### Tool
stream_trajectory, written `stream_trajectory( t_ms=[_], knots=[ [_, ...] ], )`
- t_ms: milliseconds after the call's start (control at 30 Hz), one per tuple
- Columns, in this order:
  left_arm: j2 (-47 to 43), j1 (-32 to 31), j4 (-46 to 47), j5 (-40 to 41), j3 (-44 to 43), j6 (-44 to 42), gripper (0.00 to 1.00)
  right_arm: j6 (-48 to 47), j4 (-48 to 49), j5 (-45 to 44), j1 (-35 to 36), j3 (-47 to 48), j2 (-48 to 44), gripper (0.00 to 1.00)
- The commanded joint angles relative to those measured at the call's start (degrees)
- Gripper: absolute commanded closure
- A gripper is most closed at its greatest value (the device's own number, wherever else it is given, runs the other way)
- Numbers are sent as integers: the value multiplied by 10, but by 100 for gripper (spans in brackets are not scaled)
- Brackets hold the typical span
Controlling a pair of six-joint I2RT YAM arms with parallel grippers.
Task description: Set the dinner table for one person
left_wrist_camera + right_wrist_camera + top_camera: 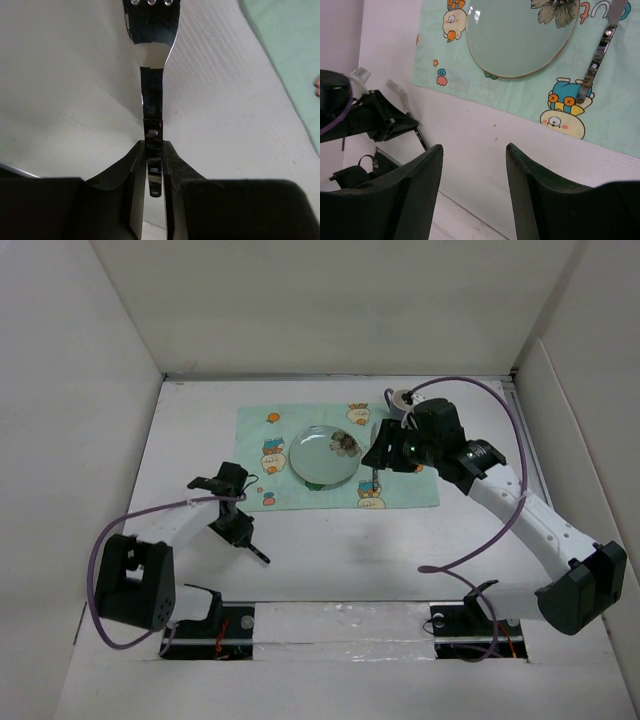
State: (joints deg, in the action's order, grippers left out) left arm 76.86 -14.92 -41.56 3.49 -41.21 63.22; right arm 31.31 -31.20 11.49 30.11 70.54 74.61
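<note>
- Between the fingers of the L pincer we see a fork. Its dark riveted handle is clamped, one pad on each side, no gap showing in the L wrist view.
- Ahead of that pincer the shiny neck & tines run straight out, w/ bare dinner table behind them on both sides. Whether the fork rests on it or is lifted, we can't tell.
- In the top view the L pincer sits over the dinner table, short of the near edge of the placemat. The fork pokes out of it toward the arm bases.
- R pincer: fingers wide apart, nothing btw them, only white dinner table seen through the gap.
- Beyond the R pincer's tips lies the mint placemat w/ cartoon prints. On it is a pale green plate, and ahead-right a knife, beside the plate but apart from it.
- Off to the R pincer's left we see the fork tines by the L arm.
- Top view: R pincer hangs over the mat's right part, beside the plate.
</note>
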Motion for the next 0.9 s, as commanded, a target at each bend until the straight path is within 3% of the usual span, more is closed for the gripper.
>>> stream_trajectory(
  t_ms=[0, 133, 267, 300, 333, 367, 400, 433, 467, 600, 700, 800, 867],
  knots=[
    [-92, 0, -63, 22, -18, -29, 100, -1, 24, 17, -15, -15, -11, 41],
    [-145, 0, -83, 36, -83, -126, 100, 1, 28, 20, -20, -25, -12, 42],
    [-56, 0, -78, 67, -212, -235, 100, 1, 25, 11, -25, -27, -16, 42],
    [15, -6, -77, 97, -257, -268, 100, 2, 20, -7, -25, -28, -24, 53],
    [15, -6, -77, 97, -258, -282, 100, 2, 20, -7, -25, -33, -29, 53],
    [37, -16, -63, 122, -297, -295, 100, 3, 28, -14, -25, -39, -37, 70],
    [57, -25, -55, 137, -316, -306, 100, 5, 34, -14, -25, -47, -45, 71],
    [105, -46, -51, 150, -338, -314, 100, 9, 41, -19, -25, -55, -53, 95],
    [131, -56, -54, 162, -385, -323, 100, 13, 48, -19, -25, -72, -67, 100],
    [239, -92, -47, 185, -481, -368, 100, 14, 19, -29, -25, -85, -78, 98],
    [301, -93, -31, 193, -520, -401, 100, 9, -10, -36, -25, -88, -86, 63],
    [338, -93, -18, 194, -535, -423, 100, 11, -25, -48, -25, -98, -109, 52],
    [348, -93, -6, 187, -534, -432, 100, 12, -27, -63, -25, -108, -118, 51]
  ],
)
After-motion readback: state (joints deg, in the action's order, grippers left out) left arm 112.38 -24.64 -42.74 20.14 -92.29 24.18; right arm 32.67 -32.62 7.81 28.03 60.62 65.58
